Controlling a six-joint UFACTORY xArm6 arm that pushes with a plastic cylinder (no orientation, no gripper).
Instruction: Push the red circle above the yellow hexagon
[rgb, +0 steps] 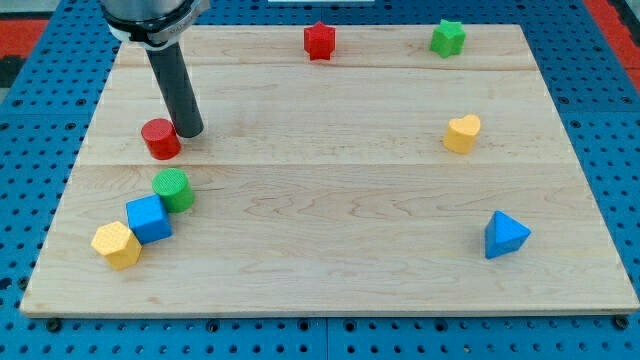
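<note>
Red circle (160, 138) sits on the left part of the wooden board (330, 190), about a third of the way down from the view's top edge. The rod's tip (190, 131) is just to the view's right of it, slightly higher, touching or all but touching its upper-right side; can't tell which. The rod rises from there toward the view's top and leans a bit left, with the arm's grey collar at the top edge. No fingers on this rig, just the bare rod, so nothing is held or clamped.

Green circle (173, 188) lies just below the red circle, a little to the view's right, with a small gap between them. Blue cube (148, 218) is against the green circle's lower left, and the yellow hexagon (116, 245) is against the blue cube's lower left; the three form a diagonal chain running down toward the board's bottom-left corner. So the red circle is above the hexagon but offset to the right, with the green and blue blocks lying in between.

Red star (319, 41) is near the top edge, centre. Green star (448, 38) is near the top right. Yellow heart (462, 133) is on the right side, mid height. Blue triangle (506, 235) is lower right. These four are well apart from the tip and from each other.
</note>
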